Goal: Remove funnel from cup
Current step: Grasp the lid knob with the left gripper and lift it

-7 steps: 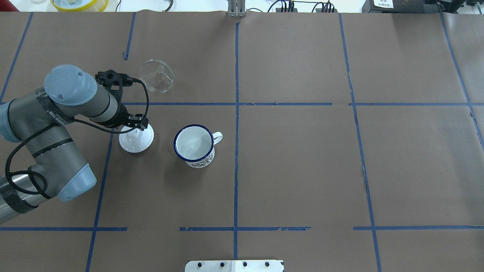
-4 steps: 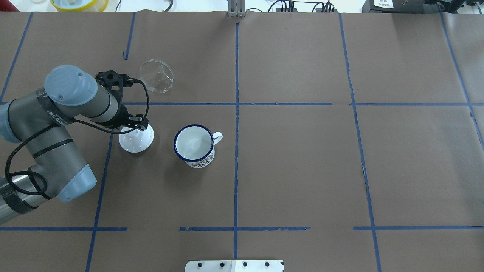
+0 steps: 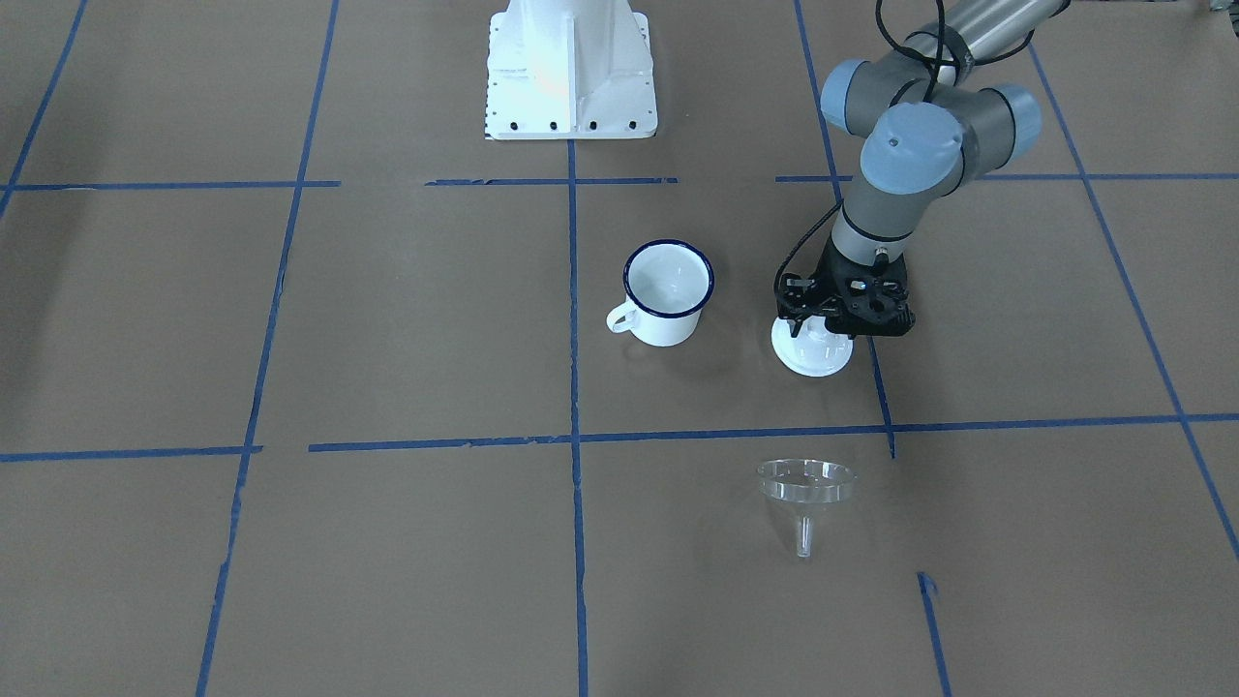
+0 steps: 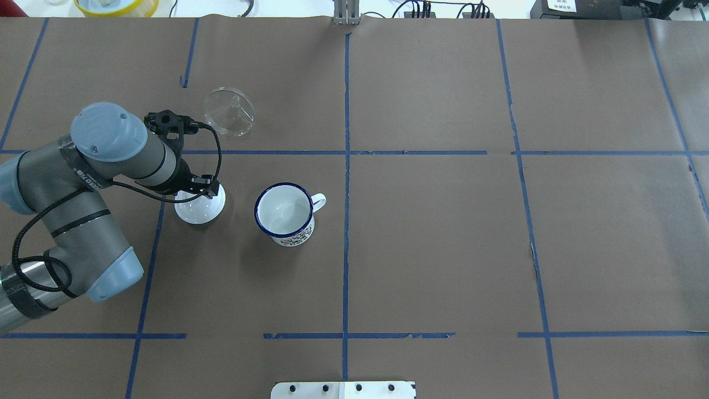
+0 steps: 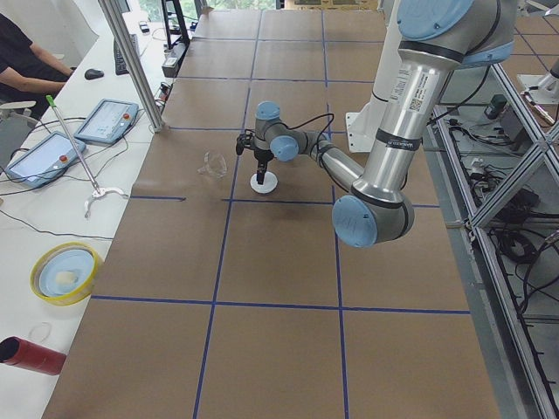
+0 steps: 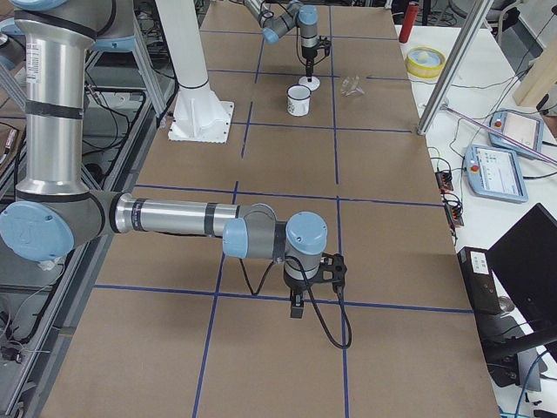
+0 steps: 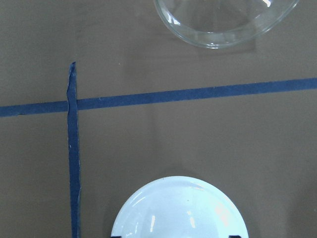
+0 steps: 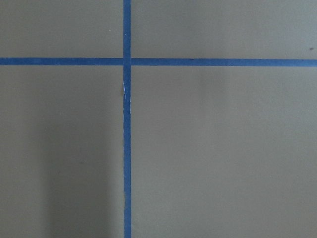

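Note:
The clear funnel (image 3: 806,484) lies on the brown table, apart from the cup; it also shows in the overhead view (image 4: 229,111) and at the top of the left wrist view (image 7: 223,20). The white mug with a blue rim (image 3: 668,290) stands upright and holds nothing (image 4: 285,213). My left gripper (image 3: 834,334) hangs just above a white round lid (image 3: 813,360), beside the mug. Its dark tips show wide apart at the bottom edge of the left wrist view, either side of the lid (image 7: 178,208). My right gripper (image 6: 297,309) points down far from these things; I cannot tell its state.
The robot's white base (image 3: 569,68) stands behind the mug. Blue tape lines cross the brown table cover. A yellow bowl (image 4: 116,5) and cables sit beyond the far edge. An operator's desk with tablets (image 5: 52,153) is past the table.
My left arm has shifted a little toward the robot over the lid. The lid, mug and funnel have stayed where they were.

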`<state>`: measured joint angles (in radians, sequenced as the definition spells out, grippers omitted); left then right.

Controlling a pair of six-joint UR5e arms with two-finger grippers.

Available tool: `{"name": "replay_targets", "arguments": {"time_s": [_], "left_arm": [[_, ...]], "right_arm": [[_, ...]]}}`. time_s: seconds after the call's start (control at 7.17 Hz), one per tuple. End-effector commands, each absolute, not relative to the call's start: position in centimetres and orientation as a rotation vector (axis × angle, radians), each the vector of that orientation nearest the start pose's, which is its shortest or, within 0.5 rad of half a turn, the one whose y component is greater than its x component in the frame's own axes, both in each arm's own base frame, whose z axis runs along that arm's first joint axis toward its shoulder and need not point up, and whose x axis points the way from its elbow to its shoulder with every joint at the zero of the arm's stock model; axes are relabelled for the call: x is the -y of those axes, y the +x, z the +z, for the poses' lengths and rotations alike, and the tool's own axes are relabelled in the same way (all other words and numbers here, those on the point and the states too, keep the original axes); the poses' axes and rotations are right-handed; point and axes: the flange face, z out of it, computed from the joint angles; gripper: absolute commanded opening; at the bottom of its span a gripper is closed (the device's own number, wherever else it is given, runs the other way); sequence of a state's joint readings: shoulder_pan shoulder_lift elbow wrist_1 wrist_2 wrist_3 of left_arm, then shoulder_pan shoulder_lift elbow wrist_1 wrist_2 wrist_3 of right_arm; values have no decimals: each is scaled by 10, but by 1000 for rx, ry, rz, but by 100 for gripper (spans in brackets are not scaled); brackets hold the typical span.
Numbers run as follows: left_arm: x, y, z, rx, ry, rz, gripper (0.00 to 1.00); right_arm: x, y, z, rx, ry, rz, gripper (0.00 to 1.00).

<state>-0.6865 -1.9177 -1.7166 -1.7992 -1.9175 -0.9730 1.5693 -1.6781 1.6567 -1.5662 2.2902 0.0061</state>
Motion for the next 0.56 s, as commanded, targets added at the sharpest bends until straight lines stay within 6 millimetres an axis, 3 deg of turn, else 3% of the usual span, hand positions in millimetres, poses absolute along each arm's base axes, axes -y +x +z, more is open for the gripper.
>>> {"name": "replay_targets", "arguments": {"time_s": [0.0, 0.14, 0.42], "left_arm": [[471, 425, 382, -770, 159, 46, 66], [471, 424, 381, -771, 160, 47, 56], [471, 423, 382, -768, 157, 44, 25]], "right_arm": [[445, 67, 670, 719, -19, 10, 100], [445, 67, 670, 719, -19, 10, 100], [446, 67, 669, 719, -17, 10, 100]]}}
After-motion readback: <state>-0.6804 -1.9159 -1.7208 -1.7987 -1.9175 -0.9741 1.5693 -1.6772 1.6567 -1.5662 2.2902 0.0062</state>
